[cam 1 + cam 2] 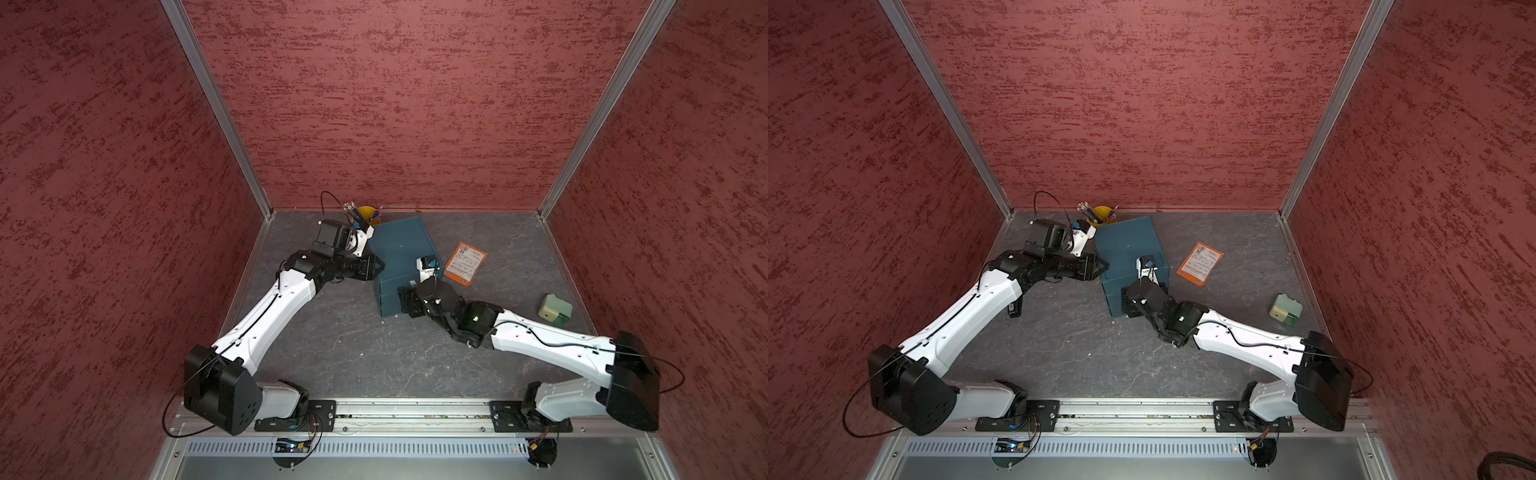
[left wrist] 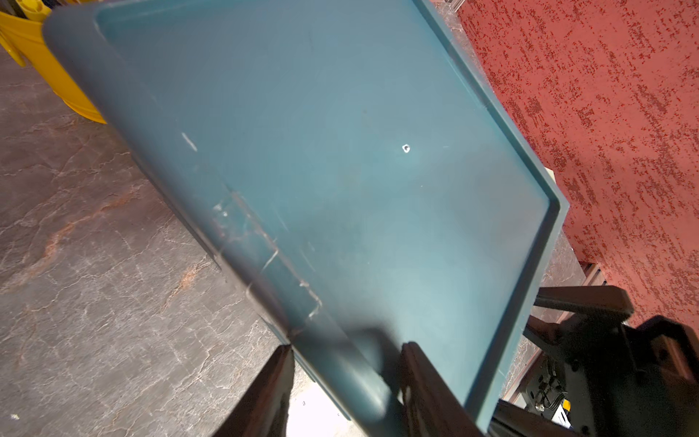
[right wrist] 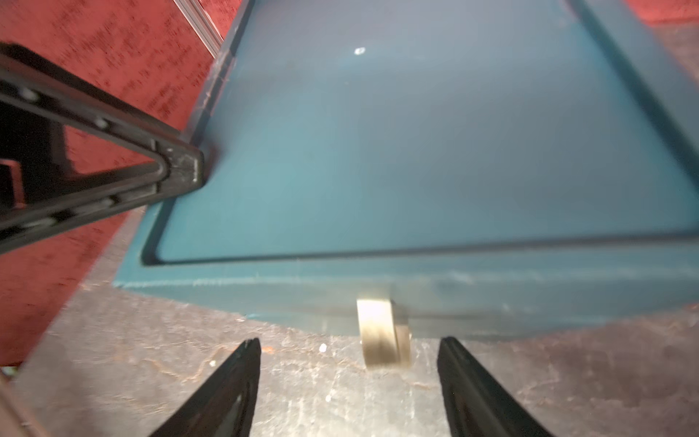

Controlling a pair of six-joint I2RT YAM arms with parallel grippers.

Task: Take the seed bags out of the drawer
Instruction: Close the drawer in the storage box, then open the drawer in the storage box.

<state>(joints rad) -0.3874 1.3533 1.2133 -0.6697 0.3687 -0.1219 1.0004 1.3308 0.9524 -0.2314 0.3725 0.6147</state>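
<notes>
The right gripper stands wide open and holds nothing. The brass handle of the closed drawer sits just ahead, between its fingers. The left gripper stands half open around the cabinet's side rim. Right of the right fingers, apart from the cabinet, the orange bag lies flat on the table. A green block sits farther right. A yellow cup stands just beyond the left fingers.

Orange seed bag flat beside teal drawer unit
</notes>
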